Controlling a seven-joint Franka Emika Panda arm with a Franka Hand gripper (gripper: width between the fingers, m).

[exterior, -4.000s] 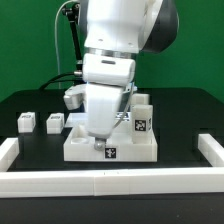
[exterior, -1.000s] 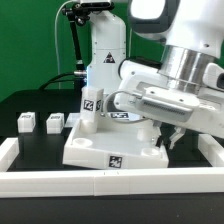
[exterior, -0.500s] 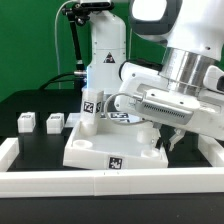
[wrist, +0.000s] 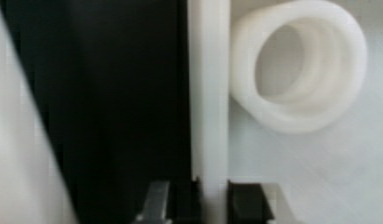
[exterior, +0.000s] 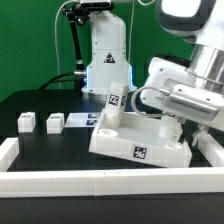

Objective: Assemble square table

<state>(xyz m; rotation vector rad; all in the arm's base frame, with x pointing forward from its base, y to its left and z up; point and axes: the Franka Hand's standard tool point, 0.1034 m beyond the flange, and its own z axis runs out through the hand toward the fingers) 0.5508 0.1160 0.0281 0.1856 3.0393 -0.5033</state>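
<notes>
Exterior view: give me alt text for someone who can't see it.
At the exterior view's right, a robot gripper clamps the edge of a white square tabletop lying askew on a black table, with one tagged post standing upright on it. Two more small posts sit apart at the view's left.

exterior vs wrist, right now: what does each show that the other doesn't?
Exterior only: an upright post standing on the slab, two loose posts at the exterior view's left, and the white rail. Wrist only: the slab's thin edge running between the fingers. Both: the slab, a round white ring on it and the gripper at its edge.
</notes>
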